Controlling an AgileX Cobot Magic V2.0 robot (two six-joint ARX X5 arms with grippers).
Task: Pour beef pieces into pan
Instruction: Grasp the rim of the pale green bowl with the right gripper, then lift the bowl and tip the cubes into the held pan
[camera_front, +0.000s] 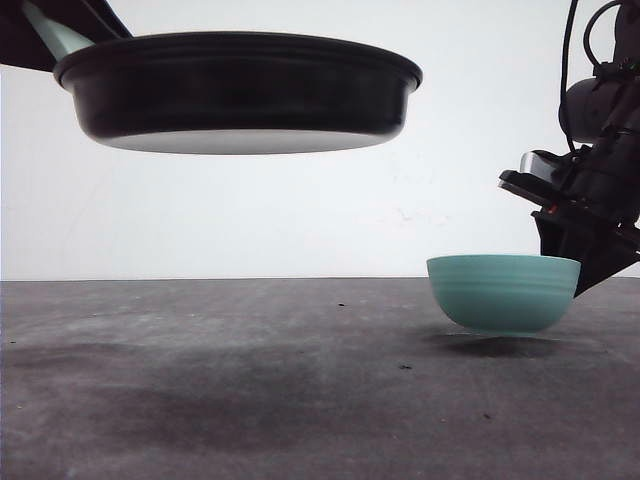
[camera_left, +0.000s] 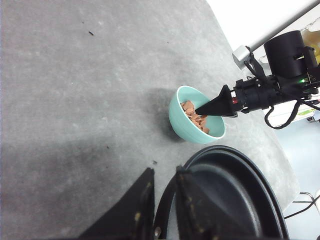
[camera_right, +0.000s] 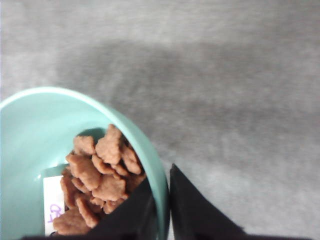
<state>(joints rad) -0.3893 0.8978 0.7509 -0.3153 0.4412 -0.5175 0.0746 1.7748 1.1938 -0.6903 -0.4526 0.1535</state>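
The black pan (camera_front: 240, 90) hangs high above the table at the left, roughly level, its mint-green handle (camera_front: 55, 35) pointing up-left. My left gripper (camera_left: 164, 172) is shut on the pan (camera_left: 235, 200) at the handle end of its rim; the inside looks empty. A teal ribbed bowl (camera_front: 503, 292) floats just above the table at the right, upright. My right gripper (camera_right: 161, 175) is shut on the bowl's rim (camera_right: 155, 170), one finger inside and one outside. The beef pieces (camera_right: 100, 175) lie heaped in the bowl (camera_left: 182, 120), also seen as the beef pieces (camera_left: 195, 119) under the right gripper (camera_left: 205, 109).
The grey table (camera_front: 250, 400) stretches under both arms, with a few dark specks (camera_front: 405, 367). Behind it stands a white wall (camera_front: 300, 220). A white label (camera_right: 52, 200) lies inside the bowl under the beef. The table's far edge (camera_left: 280, 165) runs close to the bowl.
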